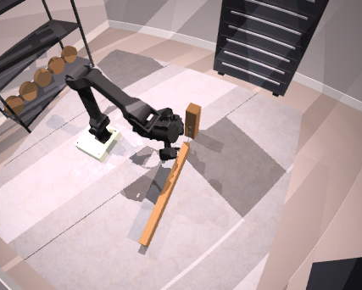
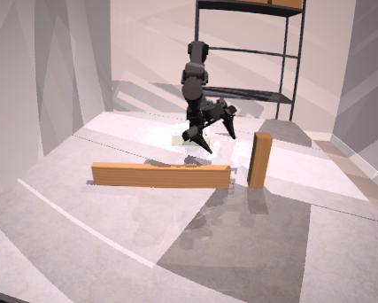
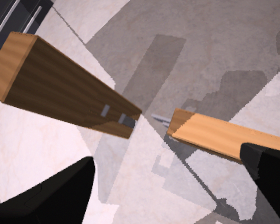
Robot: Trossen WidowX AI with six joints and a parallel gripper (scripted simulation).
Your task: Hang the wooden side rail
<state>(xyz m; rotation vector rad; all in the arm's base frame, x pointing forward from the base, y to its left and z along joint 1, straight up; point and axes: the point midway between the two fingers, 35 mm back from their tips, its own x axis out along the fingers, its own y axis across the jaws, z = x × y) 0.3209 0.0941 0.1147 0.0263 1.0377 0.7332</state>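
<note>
The wooden side rail (image 1: 158, 212) (image 2: 159, 177) (image 3: 221, 135) stands on its long narrow edge on the floor, level, with its hooked end towards the post. The steel hooks (image 3: 161, 119) stick out of that end, a short gap away from the post. The headboard post (image 1: 193, 114) (image 2: 260, 159) (image 3: 56, 80) stands upright; its slot shows as grey marks low on its dark face in the wrist view. My gripper (image 2: 223, 145) (image 3: 168, 157) is open and empty, above and behind the rail's hooked end. One finger overlaps the rail in the wrist view.
The arm's pale base plate (image 1: 86, 146) is at the left in the top view. A black shelf (image 1: 34, 42) with several round wooden pieces stands beyond it. A dark drawer cabinet (image 1: 258, 51) stands behind the post.
</note>
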